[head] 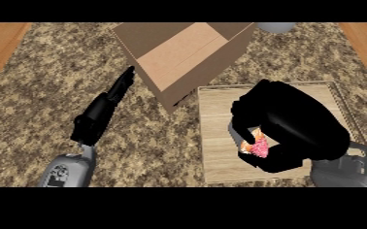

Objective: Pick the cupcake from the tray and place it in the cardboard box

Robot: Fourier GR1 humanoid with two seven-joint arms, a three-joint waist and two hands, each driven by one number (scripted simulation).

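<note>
The cupcake [257, 147], pink on top with an orange wrapper, shows only as a small patch over the wooden tray [219, 140]. My right hand [290, 121] covers most of it, its fingers and thumb curled round the cupcake. Whether the cupcake still touches the tray I cannot tell. The cardboard box [188, 53] stands open just beyond the tray's far left corner, its opening facing up. My left hand [108, 107] lies to the left of the box, fingers straight and pointing toward it, holding nothing.
The counter is speckled brown stone with wooden strips [13, 36] at the far left and right edges. A grey round object [275, 27] shows at the top edge behind the box.
</note>
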